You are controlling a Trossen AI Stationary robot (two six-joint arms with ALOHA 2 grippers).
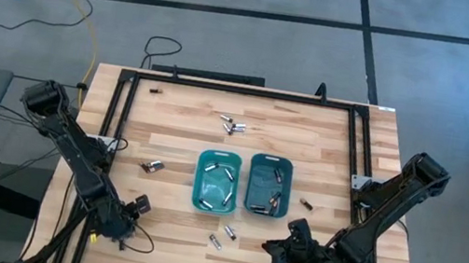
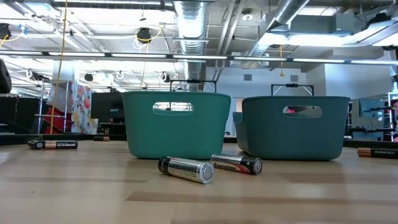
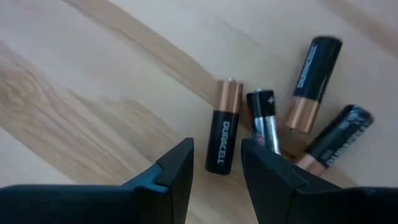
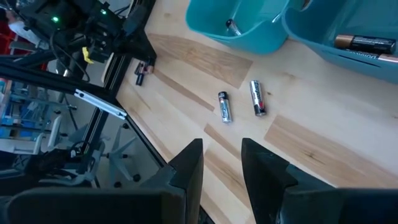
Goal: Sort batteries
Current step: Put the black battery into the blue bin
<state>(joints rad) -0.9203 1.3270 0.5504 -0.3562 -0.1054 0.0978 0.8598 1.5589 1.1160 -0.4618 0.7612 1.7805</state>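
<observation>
Meanwhile, batteries [image 1: 233, 126] loose round teal bins [image 1: 217, 182].

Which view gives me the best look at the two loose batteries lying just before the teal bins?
Low view: the two batteries lie close to the lens, labels readable, in front of a teal bin. The high view shows them only as tiny specks. The right wrist view shows them small, side by side. The left wrist view misses them.

Small silvery and dark copper-ended batteries [image 1: 232, 126] lie scattered on wood — some inside both bins.
</observation>
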